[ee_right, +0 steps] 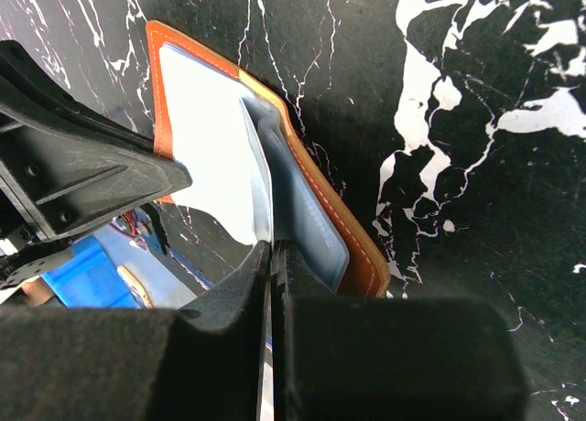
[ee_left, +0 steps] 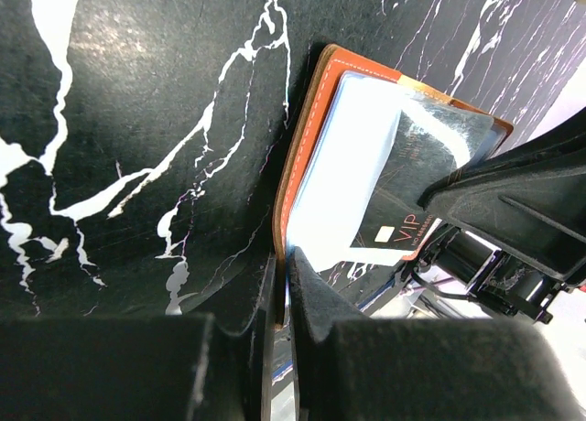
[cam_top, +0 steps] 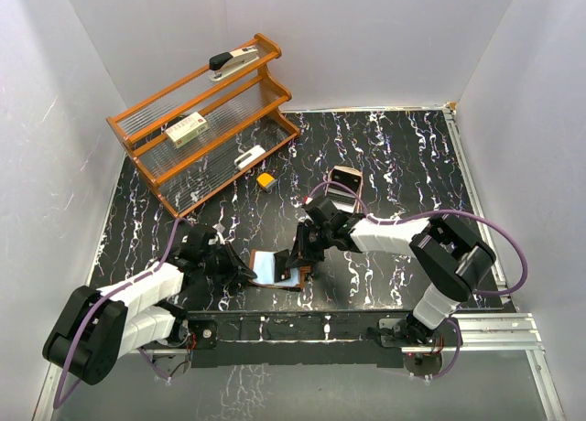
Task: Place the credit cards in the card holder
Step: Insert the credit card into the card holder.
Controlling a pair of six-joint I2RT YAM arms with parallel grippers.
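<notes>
At my left fingertips: left gripper (ee_left: 284, 256) is clamped on the orange-edged rim of the card holder (ee_left: 302, 137). The holder lies open, inner pockets up, on the black marbled table (ee_left: 137, 119).

Long axis of the open holder runs from my left gripper across to my right gripper (ee_right: 274, 247). It sits between the two and touches both.

Right fingers are pinched together on a thin credit card (ee_left: 403, 183). The card is tilted, one long edge down on the holder's pockets, the other raised toward my right wrist.

Writing: "VIP" in pale letters near the card's lower corner. A finer line beside it is too small to read.

In the way: the right gripper's black body covers the card's far corner in the left wrist view. The left gripper covers part of the pale inner face in the right wrist view.

Beyond the right gripper, well apart: a small brown folded item (cam_top: 345, 180), identity unclear. Beyond the holder is a yellow-orange block (cam_top: 265, 179).

Farthest, past my left gripper: a wooden rack (cam_top: 146, 146) with a black stapler (cam_top: 233, 61) on top and a labelled box (cam_top: 186, 128) on the middle shelf, its print unreadable.
</notes>
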